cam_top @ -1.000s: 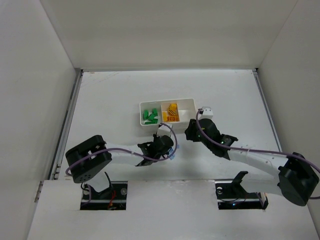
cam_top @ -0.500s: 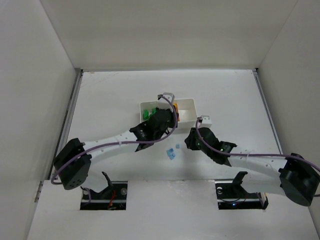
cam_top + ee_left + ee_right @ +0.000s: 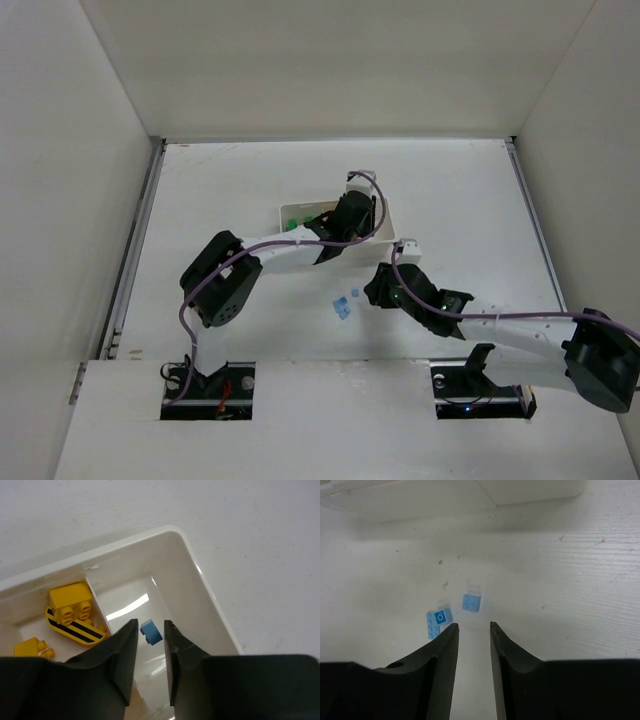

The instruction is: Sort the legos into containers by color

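My left gripper hangs over the right compartment of the white tray, its jaws a little apart. A small blue lego sits loose just past the fingertips, touching neither finger. The middle compartment holds a yellow lego with black stripes and a smaller yellow one. Green legos lie in the left compartment. My right gripper is low over the table, open and empty. Three pale blue legos lie just ahead of its tips, two of them by its left finger.
The left arm stretches across the tray and hides most of it from above. The tray's near wall stands just beyond the three loose blue legos. White enclosure walls surround the table.
The left arm swung from the table's front up over the tray's right compartment and its jaws parted, freeing the blue lego. The right gripper drew back from the tray's right end toward the loose blue legos.
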You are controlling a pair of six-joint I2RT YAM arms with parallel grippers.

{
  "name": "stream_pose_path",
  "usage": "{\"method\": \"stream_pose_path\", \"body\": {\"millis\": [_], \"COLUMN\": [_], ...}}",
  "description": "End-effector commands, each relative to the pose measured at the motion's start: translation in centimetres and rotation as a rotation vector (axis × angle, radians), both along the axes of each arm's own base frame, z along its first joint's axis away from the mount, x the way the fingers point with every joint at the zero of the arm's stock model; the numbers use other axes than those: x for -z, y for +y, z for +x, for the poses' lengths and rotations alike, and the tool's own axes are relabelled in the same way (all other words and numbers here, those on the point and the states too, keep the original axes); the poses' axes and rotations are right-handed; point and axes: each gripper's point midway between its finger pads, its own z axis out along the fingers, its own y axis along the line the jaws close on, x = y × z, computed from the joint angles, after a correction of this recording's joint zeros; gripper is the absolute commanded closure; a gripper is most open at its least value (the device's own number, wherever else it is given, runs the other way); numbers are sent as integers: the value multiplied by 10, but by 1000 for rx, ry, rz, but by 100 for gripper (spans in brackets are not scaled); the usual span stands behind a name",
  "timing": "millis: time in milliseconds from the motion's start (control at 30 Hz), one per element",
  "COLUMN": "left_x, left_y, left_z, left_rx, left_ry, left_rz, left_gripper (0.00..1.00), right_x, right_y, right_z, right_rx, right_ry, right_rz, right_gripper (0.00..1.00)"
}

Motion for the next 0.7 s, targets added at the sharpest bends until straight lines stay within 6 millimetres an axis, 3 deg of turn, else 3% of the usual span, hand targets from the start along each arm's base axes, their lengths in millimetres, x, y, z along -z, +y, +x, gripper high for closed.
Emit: {"method": "stream_pose_path", "body": {"millis": [0,200,400,500,667], "left_x": [-38,-48,-80,-85,-61], "left_y": [-11,-6,26,53,99], "left_z": [11,11,-3,-23,-75], "left_rx": [11,1,-31,-60,-105], "left_ry": [-59,-76,-126,-138,-117], "left_rz": [-49,-57,-98,-112,-95], "left_gripper": [71,56,56,60,65], "right_x": [-15,-9,-5,2,15], "right_y": [6,14,29,34,39], "right_z": [5,7,15,19,24], "right_rx": [11,-10,-26,-20,-1], "right_ry": [-46,-31,-23,-7,24], "right_rz": [56,22,0,-24,-53], "right_gripper": [60,56,51,51,55]}}
